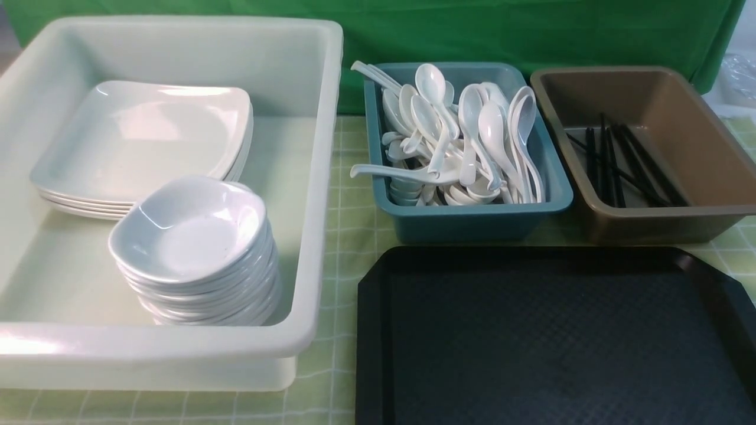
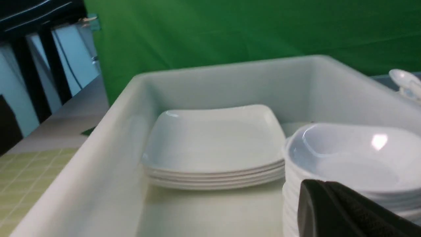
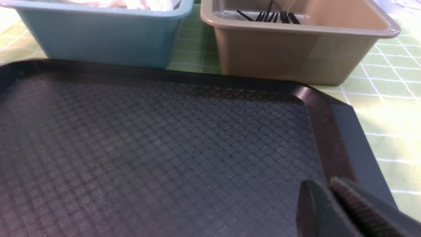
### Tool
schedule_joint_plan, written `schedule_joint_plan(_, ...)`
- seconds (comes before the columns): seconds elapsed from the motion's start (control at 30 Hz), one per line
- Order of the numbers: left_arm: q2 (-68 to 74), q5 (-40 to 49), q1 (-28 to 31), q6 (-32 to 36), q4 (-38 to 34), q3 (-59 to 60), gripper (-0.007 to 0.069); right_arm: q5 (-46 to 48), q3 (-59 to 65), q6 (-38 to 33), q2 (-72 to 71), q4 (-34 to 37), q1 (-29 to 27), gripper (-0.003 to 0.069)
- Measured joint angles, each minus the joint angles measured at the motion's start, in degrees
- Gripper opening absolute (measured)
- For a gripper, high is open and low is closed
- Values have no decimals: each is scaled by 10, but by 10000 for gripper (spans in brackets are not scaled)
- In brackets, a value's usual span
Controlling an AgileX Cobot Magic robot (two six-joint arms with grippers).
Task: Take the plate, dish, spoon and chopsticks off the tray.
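Pressing together with nothing between them, the left gripper (image 2: 324, 197) shows dark ribbed pads just beside the stacked glossy dish (image 2: 355, 158); beyond lies the square plate (image 2: 213, 138) atop its stack in the white tub (image 2: 108, 131). The right gripper (image 3: 329, 194) hangs over the tray (image 3: 164, 148), jaws nearly touching, empty. Beyond its raised rim, spoon (image 1: 434, 88) fills the teal bin (image 1: 472, 221); chopsticks (image 1: 620, 159) lie in the brown bin (image 1: 667, 221).

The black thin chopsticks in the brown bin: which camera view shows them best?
The front view: the black thin chopsticks lie in full length inside the brown plastic bin. The right wrist view shows only their ends over the rim. The left wrist view shows none.
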Motion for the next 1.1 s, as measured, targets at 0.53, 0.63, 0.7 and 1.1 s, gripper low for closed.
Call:
schedule_joint_plan(0.53,-21,53,38,-29,-62,47,10,-4,0,0,0,0,-1,129)
schedule_joint_plan(0.63,-21,52,38,-29,-62,47,10,-4,0,0,0,0,-1,131)
schedule_joint_plan(0.7,-21,52,38,-29,-62,47,10,-4,0,-1,0,0,-1,138)
schedule_joint_plan(1.1,-21,51,38,-29,-62,47,10,-4,0,0,0,0,-1,165)
